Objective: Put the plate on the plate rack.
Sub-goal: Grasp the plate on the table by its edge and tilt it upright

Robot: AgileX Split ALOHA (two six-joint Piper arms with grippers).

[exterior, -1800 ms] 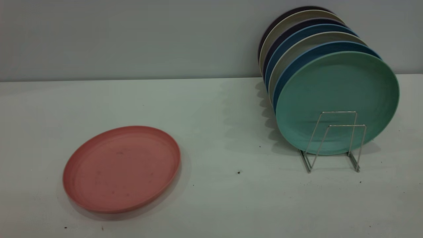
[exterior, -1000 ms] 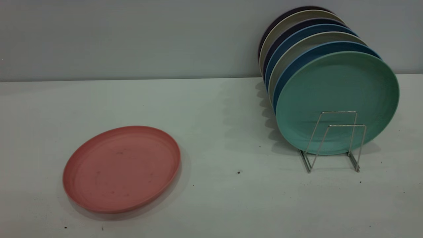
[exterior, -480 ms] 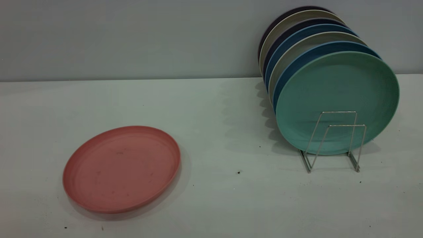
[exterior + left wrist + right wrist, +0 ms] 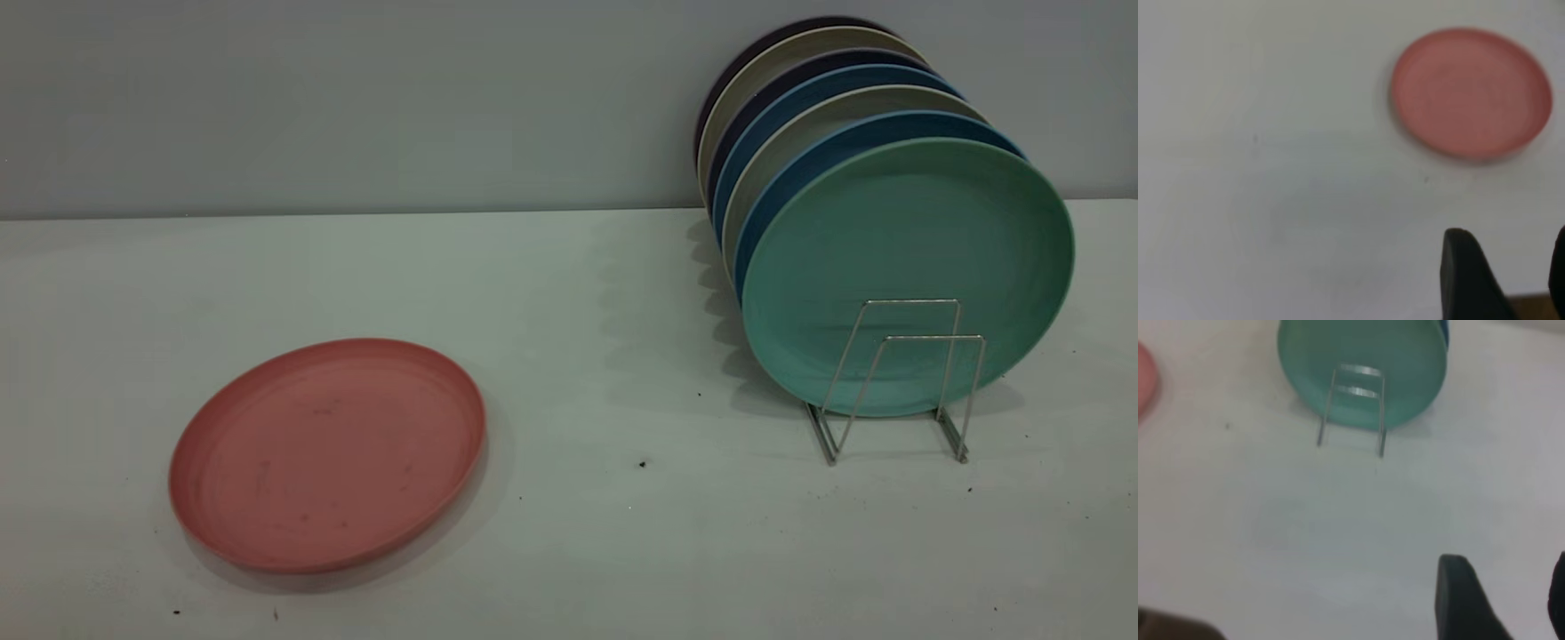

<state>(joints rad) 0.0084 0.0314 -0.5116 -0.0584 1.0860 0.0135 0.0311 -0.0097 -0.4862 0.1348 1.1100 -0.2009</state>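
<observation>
The salmon-pink plate (image 4: 327,453) lies flat on the white table at the front left; it also shows in the left wrist view (image 4: 1471,93). The silver wire plate rack (image 4: 933,337) stands at the right, with its two front loops free. It also shows in the right wrist view (image 4: 1361,370). Neither gripper shows in the exterior view. My left gripper (image 4: 1508,267) is open and empty above the table, well short of the pink plate. My right gripper (image 4: 1506,587) is open and empty above the table, well short of the rack.
A mint-green plate (image 4: 889,240) stands upright at the front of the rack, with several blue and beige plates (image 4: 800,116) behind it toward the grey wall. The table (image 4: 622,311) between the pink plate and the rack is bare apart from small dark specks.
</observation>
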